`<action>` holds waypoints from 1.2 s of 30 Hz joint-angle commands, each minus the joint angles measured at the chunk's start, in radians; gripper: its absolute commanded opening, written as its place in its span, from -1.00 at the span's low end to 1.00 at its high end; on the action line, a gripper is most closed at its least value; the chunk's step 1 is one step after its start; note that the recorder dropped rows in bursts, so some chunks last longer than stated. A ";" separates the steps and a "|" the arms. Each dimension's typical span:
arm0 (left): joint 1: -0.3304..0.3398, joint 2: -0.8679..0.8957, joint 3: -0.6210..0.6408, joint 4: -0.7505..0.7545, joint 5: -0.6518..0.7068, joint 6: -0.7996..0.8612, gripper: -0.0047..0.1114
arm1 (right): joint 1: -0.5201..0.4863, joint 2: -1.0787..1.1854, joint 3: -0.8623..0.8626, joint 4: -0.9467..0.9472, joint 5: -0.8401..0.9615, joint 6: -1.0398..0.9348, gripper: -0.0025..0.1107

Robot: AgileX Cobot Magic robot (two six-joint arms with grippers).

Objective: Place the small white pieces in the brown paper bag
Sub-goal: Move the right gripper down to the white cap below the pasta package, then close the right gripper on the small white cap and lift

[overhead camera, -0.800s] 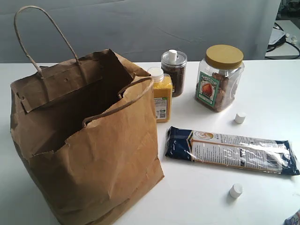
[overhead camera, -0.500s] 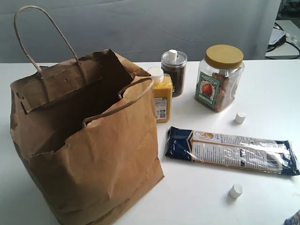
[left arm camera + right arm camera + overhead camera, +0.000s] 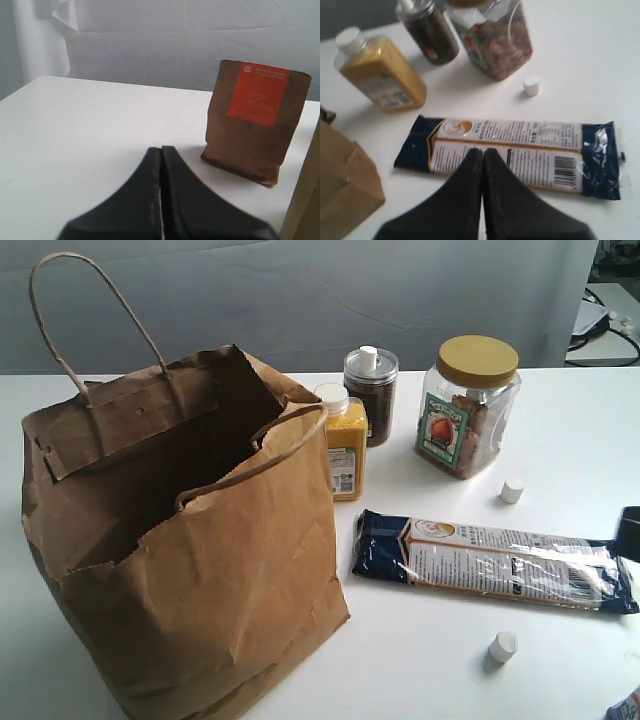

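My left gripper (image 3: 161,150) pinched closed, empty. My right gripper (image 3: 483,151) likewise, above blue packet (image 3: 520,145). Two small white pieces (image 3: 512,491) (image 3: 503,646) lie outside brown paper bag (image 3: 200,570).

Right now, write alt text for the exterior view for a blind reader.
A large crumpled brown paper bag stands open on the left of a white table. Right of it lie a flat blue-and-white packet and two small white pieces, one on each side of the packet; a yellow bottle, a dark jar and a tan-lidded clear jar stand behind.
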 commanded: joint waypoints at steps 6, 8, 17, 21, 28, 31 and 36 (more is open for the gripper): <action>-0.004 -0.003 0.004 -0.008 -0.003 -0.004 -0.92 | 0.201 0.449 -0.275 -0.054 0.266 0.004 -0.96; -0.004 -0.003 0.004 -0.008 -0.003 -0.004 -0.92 | 0.227 0.518 -0.298 -0.044 0.299 0.004 -0.92; -0.004 -0.003 0.004 -0.008 -0.003 -0.004 -0.92 | 0.256 0.704 -0.303 -0.020 0.317 0.009 -0.10; -0.004 -0.003 0.004 -0.008 -0.003 -0.004 -0.92 | 0.256 0.762 -0.303 -0.049 0.310 0.026 -0.04; -0.004 -0.003 0.004 -0.008 -0.003 -0.004 -0.92 | 0.254 0.870 -0.303 -0.104 0.248 0.058 -0.04; -0.004 -0.003 0.004 -0.008 -0.003 -0.004 -0.92 | 0.254 0.915 -0.303 -0.154 0.234 0.103 -0.04; -0.004 -0.003 0.004 -0.008 -0.003 -0.004 -0.92 | 0.254 0.972 -0.303 -0.178 0.190 0.122 -0.05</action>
